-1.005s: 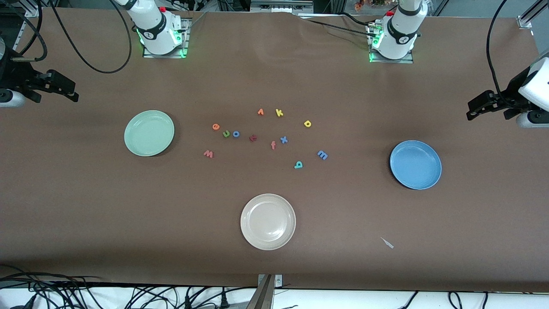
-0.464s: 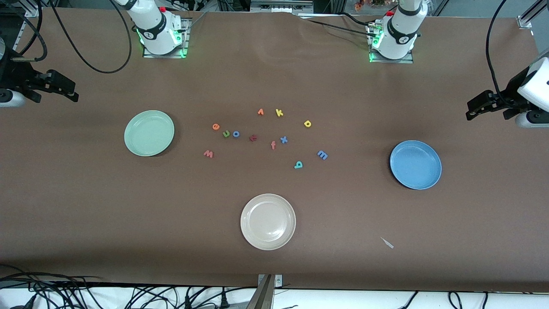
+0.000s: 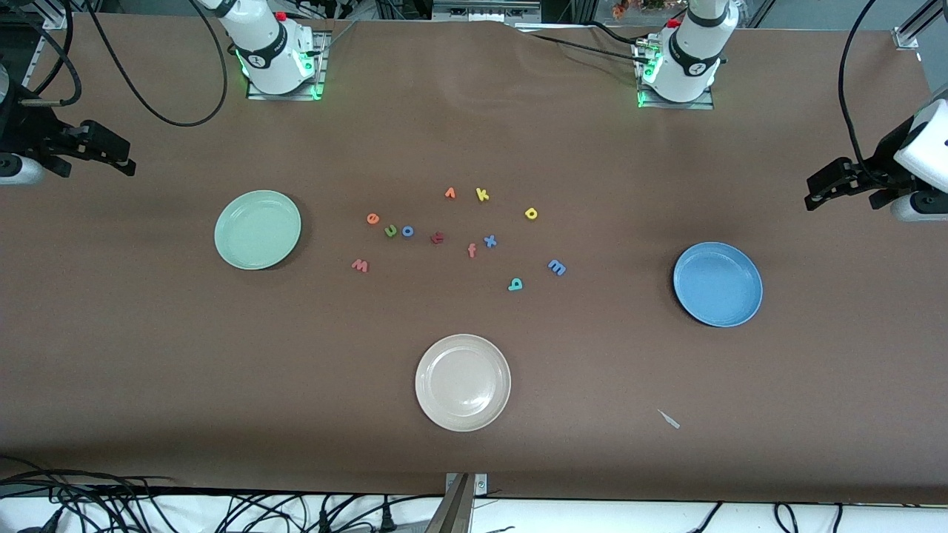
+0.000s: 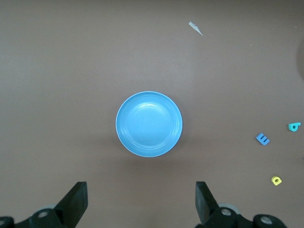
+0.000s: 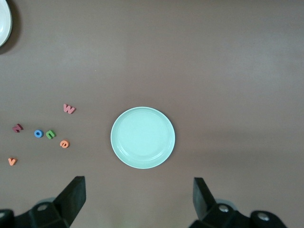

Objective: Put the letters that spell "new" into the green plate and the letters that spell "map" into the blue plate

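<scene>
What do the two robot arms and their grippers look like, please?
Both arms are white with black joint rings and green lights glowing at their bases; black cables run beside them. The left gripper and the right gripper are black, each on a white and grey wrist. In the wrist views the left gripper and right gripper show two flat black wedge-shaped fingers.
</scene>
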